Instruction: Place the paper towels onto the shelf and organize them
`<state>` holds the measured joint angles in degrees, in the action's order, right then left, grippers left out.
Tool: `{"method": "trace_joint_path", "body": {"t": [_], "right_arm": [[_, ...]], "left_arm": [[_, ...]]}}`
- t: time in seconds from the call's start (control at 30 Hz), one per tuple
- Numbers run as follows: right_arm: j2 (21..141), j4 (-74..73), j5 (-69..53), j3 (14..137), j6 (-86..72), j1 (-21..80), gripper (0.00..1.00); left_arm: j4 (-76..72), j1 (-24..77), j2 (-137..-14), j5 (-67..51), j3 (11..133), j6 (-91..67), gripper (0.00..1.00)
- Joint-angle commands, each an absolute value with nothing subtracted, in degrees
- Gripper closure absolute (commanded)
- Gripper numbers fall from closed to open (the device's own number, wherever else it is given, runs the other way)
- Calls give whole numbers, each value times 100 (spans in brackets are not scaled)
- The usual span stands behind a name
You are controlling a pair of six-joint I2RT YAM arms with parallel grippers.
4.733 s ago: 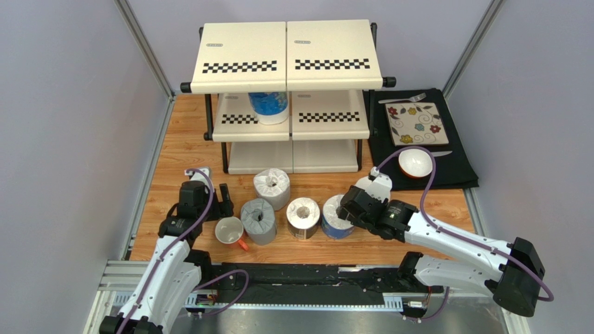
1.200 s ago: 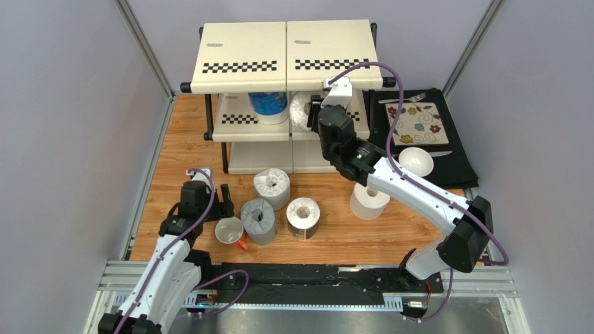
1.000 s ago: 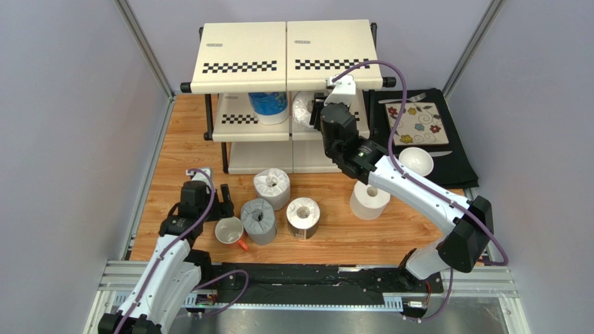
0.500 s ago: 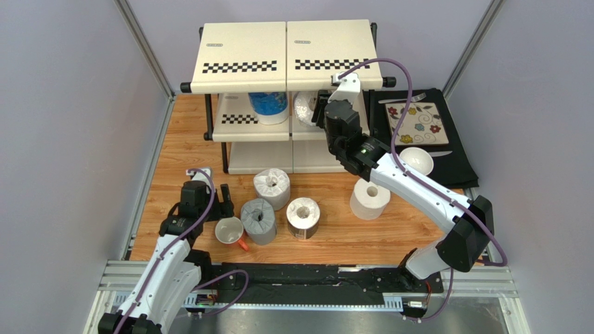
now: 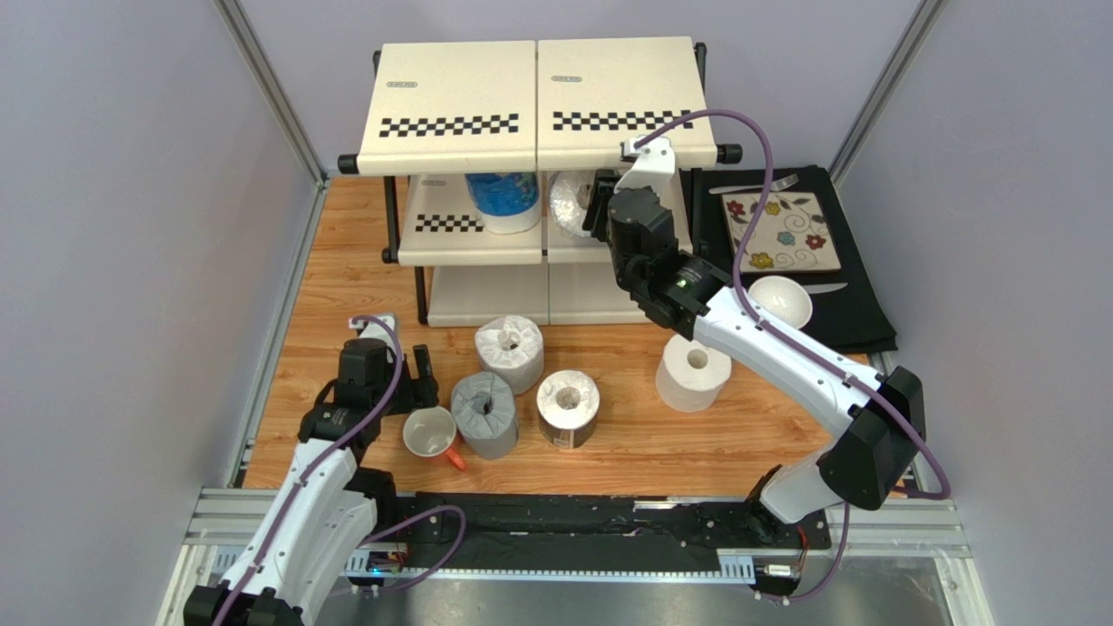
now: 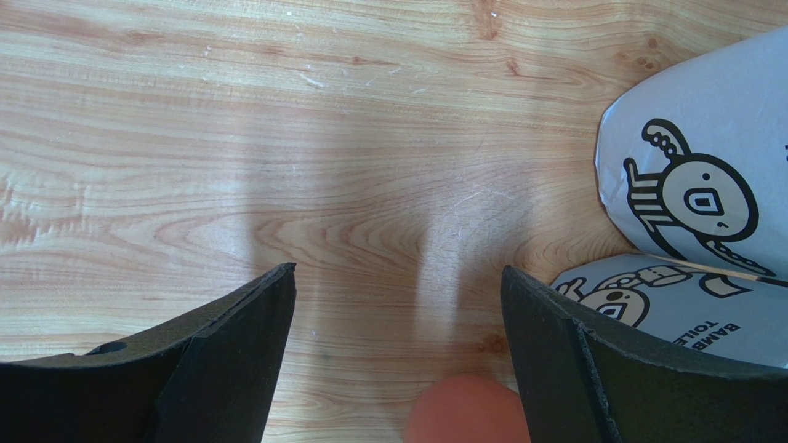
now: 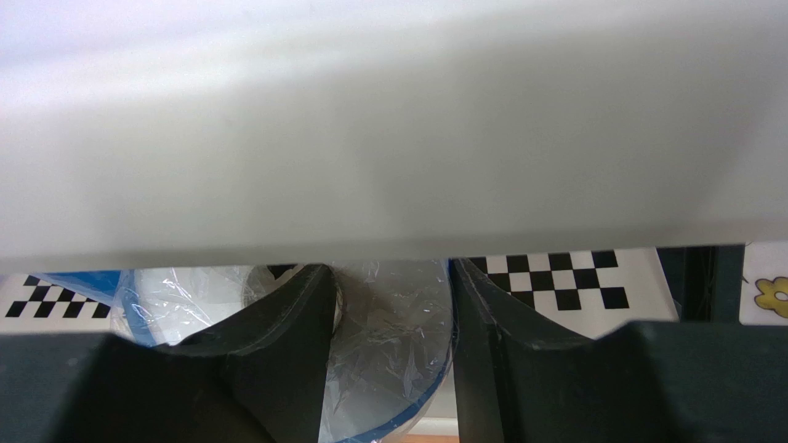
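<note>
Wrapped roll [image 7: 388, 369] lies within the right hand [image 7: 387, 281] (gripped, it seems).

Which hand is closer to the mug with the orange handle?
Left. The left hand hovers, open, just beside the mug on the table; the right hand is far off at the shelf, gripping a wrapped roll.
</note>
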<state>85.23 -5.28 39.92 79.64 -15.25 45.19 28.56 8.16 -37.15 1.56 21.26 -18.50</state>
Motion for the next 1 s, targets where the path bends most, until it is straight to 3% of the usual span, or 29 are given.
{"method": "trace_joint_path", "body": {"t": [0.0,0.3,0.97], "right_arm": [[8376,-255,3911,8130,-1696,4509,71],[8490,-334,3806,8165,-1740,4509,70],[8534,-334,3648,8200,-1784,4509,45]], "left_arm": [[2874,853,-3718,141,2118,-1749,10],[2874,853,-3735,123,2118,-1740,10],[2865,853,-3762,97,2118,-1740,10]]}}
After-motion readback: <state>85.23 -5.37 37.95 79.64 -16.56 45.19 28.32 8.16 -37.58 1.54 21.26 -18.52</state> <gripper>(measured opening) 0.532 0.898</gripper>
